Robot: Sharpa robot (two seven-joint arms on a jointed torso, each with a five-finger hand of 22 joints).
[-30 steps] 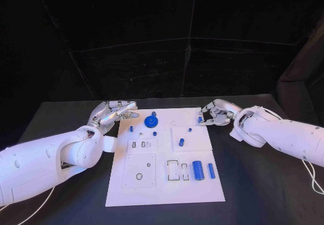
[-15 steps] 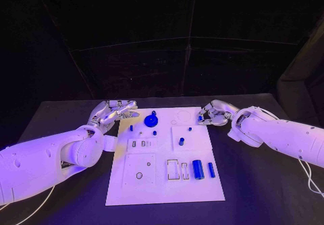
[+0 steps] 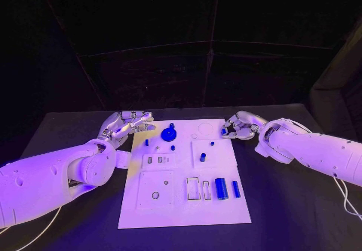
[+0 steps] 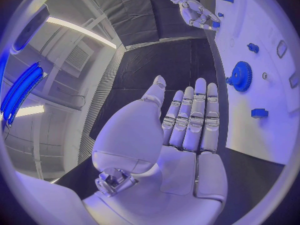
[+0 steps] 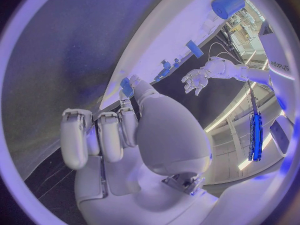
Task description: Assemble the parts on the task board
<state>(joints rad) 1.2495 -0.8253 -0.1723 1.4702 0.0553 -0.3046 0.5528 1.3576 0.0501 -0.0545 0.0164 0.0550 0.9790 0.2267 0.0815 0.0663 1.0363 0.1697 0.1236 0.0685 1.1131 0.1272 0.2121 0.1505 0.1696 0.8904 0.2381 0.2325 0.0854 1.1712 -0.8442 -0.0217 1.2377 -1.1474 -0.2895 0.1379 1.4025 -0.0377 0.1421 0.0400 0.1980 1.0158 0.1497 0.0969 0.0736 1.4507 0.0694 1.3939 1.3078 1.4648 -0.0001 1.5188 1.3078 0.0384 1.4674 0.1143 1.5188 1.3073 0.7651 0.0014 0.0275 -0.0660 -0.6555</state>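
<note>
Cylinders: two blue cylinders (image 3: 221,189) lie on the task board (image 3: 185,214) near its front edge.
Gear: blue gear (image 3: 169,135) sits toward the board's far end.
Left hand (image 3: 128,123): at the board's far left corner, fingers straight, holding nothing.
Right hand (image 3: 238,127): at the board's far right corner, pinching a small blue part (image 5: 127,87).

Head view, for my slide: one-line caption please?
Both hands, left and right, flank the white task board's far end beside the blue gear.

You see the left hand (image 3: 129,123) spread beside the task board (image 3: 184,209)'s far left corner, the right hand (image 3: 238,127) curled at its far right edge, and a blue gear (image 3: 169,135) between them.
</note>
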